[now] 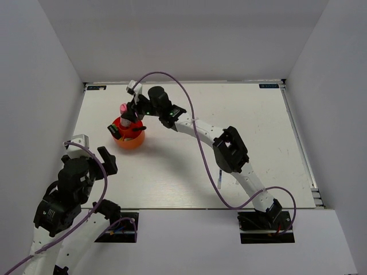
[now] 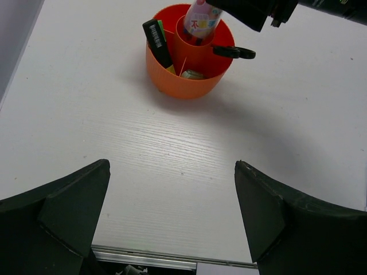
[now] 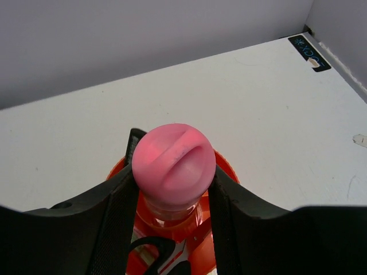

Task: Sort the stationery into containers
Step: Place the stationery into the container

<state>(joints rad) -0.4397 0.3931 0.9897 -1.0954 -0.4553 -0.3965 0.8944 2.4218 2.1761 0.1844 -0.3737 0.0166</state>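
The round orange container (image 1: 133,141) stands at the left middle of the table. My right gripper (image 1: 129,112) hangs over it, shut on the pink-capped glue stick (image 3: 174,163). Both fingers press the cap, and the stick's lower end sits in the container's inner tube (image 2: 192,47). A black highlighter (image 2: 157,38) leans in an outer compartment, and the black scissors handle (image 2: 235,52) pokes over the rim. My left gripper (image 2: 172,212) stands open with nothing between its fingers, high over the table in front of the container (image 2: 186,80).
A thin pen-like item (image 1: 220,177) lies on the table beside the right arm's forearm. White walls enclose the table on three sides. A purple cable (image 1: 172,77) loops above the right arm. The metal front edge (image 2: 166,259) runs below my left fingers.
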